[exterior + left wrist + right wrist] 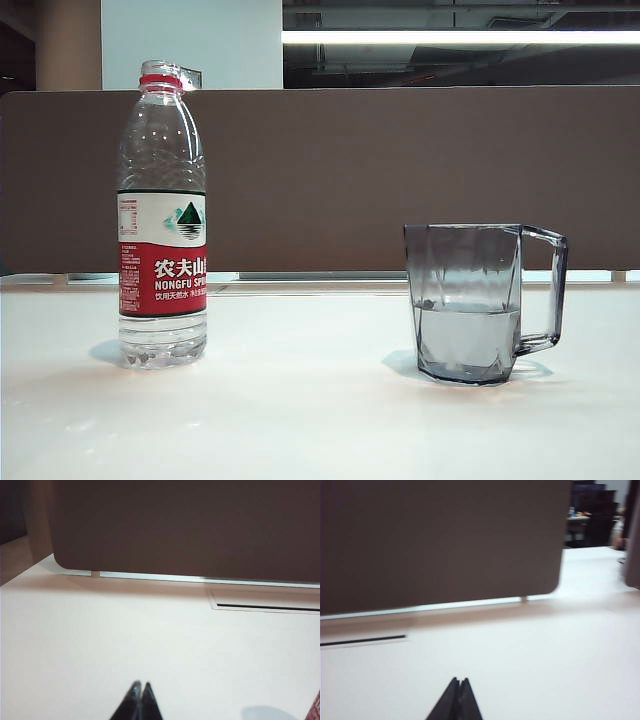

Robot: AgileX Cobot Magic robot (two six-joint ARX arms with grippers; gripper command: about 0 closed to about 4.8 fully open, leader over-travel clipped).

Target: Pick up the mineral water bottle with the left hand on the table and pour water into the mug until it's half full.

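Bottle [162, 215] 1 upright | mug [470, 303] 1, half-filled | left gripper [139, 687] fingers together | right gripper [460, 682] fingers together

Bottle [161, 215]: clear ribbed plastic w/ red neck ring, label white on top w/ green mountain logo, red below w/ white lettering. Mug [475, 300]: smoky-grey clear, faceted, w/ colourless water [466, 335] inside; bench [300, 420] glossy white, partition [400, 170] behind it dull brown. Left gripper [139, 686] & right gripper [459, 681]: black jaws.
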